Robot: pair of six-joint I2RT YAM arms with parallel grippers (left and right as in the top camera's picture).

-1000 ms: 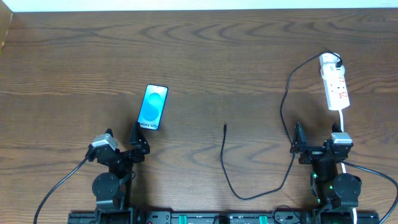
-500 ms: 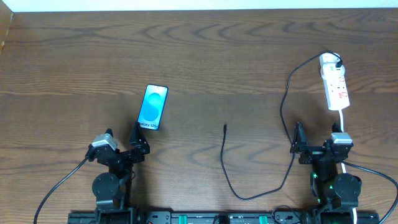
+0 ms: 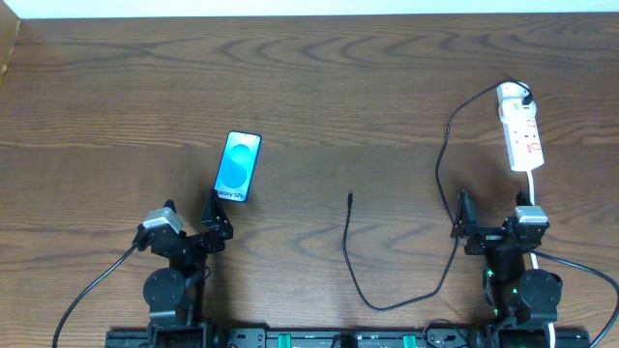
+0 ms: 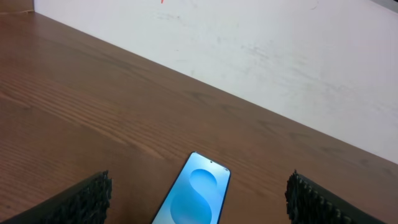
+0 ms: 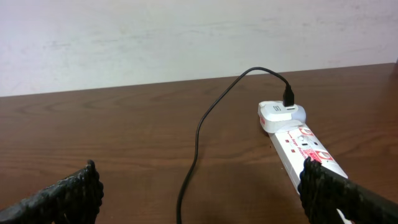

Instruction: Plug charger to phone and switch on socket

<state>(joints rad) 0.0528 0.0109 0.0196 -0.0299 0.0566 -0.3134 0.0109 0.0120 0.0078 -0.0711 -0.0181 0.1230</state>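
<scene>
Overhead: dark wood-grain bench meets a white wall; left fingers and right fingers spread wide, empty.

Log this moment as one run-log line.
left gripper open, phone ahead | right gripper open, facing socket | charger in socket, tip loose on table, not in phone

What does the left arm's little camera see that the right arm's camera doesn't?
Only the left wrist view: the phone, blue screen up, lying ahead of its pincer fingers. Only the right wrist view: the white socket strip, with the black charger cable plugged in at its far end. Both: the brown wooden table, a pale wall behind it, and dark padded fingers spread wide at the lower corners.
</scene>
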